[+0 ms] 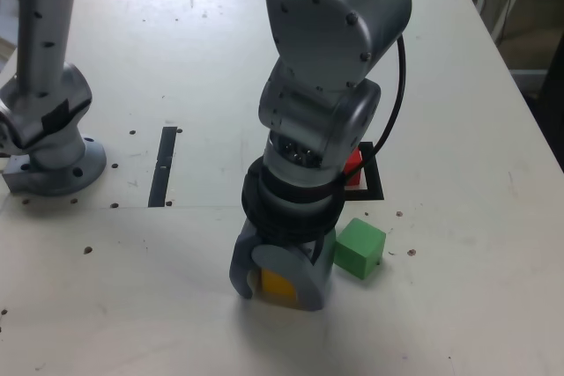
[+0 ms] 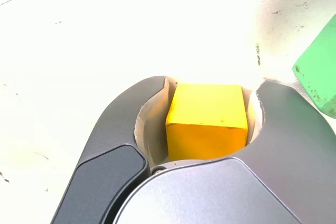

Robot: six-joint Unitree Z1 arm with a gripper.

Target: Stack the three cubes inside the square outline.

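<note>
The yellow cube (image 1: 278, 284) (image 2: 207, 114) rests on the table near the front, and my gripper (image 1: 278, 290) (image 2: 214, 83) is down over it. The jaws press its two sides, shut on it. Just to the exterior view's right of the gripper lies the green cube (image 1: 360, 248) (image 2: 319, 72), apart from it. Behind the arm, the red cube (image 1: 354, 167) sits inside the square outline (image 1: 376, 189). My arm hides most of both.
A narrow black strip (image 1: 163, 165) lies on the table at the exterior view's left of centre. My own grey arm's base (image 1: 53, 165) stands at the far left. The table's right edge (image 1: 520, 103) runs close to other furniture.
</note>
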